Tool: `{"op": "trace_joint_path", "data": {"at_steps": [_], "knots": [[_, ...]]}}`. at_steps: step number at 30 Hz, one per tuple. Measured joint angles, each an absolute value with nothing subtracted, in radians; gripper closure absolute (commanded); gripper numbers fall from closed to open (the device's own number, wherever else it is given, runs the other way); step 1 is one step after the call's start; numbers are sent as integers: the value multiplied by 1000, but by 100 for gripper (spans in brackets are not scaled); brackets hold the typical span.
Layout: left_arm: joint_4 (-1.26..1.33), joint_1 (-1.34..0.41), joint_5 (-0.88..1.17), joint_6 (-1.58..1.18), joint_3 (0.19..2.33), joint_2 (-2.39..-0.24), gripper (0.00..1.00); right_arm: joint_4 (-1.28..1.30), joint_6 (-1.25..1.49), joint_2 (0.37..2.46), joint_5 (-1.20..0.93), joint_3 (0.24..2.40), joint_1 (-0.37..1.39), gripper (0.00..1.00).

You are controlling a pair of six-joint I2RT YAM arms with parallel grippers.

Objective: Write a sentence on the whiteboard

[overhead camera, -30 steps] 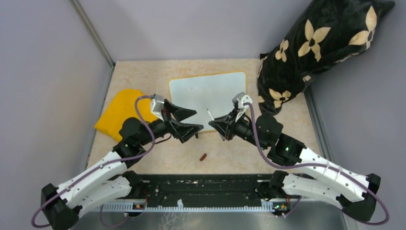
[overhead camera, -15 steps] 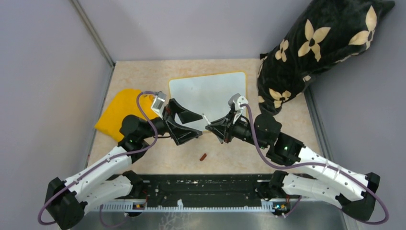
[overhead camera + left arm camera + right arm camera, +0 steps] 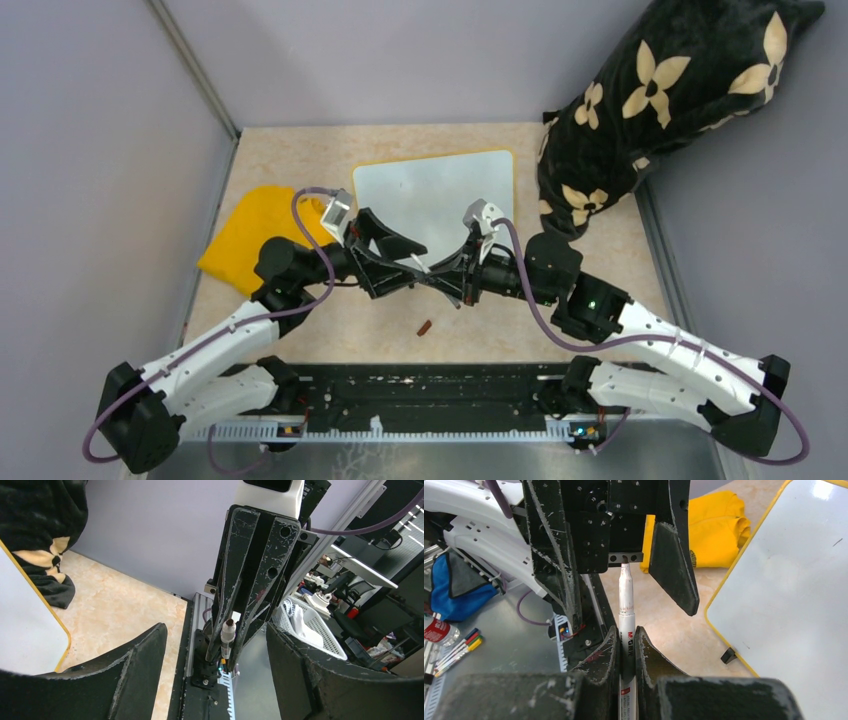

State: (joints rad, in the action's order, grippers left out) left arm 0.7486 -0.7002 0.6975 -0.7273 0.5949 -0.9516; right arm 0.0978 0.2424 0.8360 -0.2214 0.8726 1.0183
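**1. Whiteboard** [image 3: 435,185]
- Lies flat on the worktop [image 3: 300,150], approx. centre-rear, long side running left-right.
- Yellow rim is visible along its edges.
- Surface reads white. The right wrist view shows one short dark stroke near the far end, too small to read.
- One black foot [image 3: 727,655] sits at the near edge.

**2. Right claw** [image 3: 626,632]
- Closed on a white marker [image 3: 625,597], fingers pinching the barrel.
- The marker's fwd end projects beyond the fingertips.
- The left wrist view shows a dark tip on that end.

**3. Left claw** [image 3: 413,260]
- Spread wide, gripping nothing.
- Its fingers stand either side of the marker's fwd end, w/ clearance on both sides.
- The marker tip sits just inside the claw's fingertips, well short of its inner base.

**4. Relative position**
- Both claws meet nose-to-nose over the board's near edge, approx. mid-worktop.

**5. Other items**
- Yellow cloth [image 3: 250,230]: on the worktop left of the board, near it, partly under the left arm.
- Black cushion w/ cream flower pattern [image 3: 660,90]: right-rear corner, just beside the board's right edge.
- Small reddish-brown item [image 3: 425,327]: on the worktop between the claws and the arm bases, apart from the board.
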Motion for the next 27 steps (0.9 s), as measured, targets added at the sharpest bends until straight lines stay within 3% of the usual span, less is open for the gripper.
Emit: {"op": "trace_joint_path", "data": {"at_steps": [10,22,27], "knots": [[788,-700,711,-763,595,-954,55,97,242,836,-250,873,1018,100],[810,-700,730,-787,595,-954,76,97,242,837,-260,873,1018,100],[814,-700,735,-792,595,-954,99,96,242,844,-264,873,1018,100]]}}
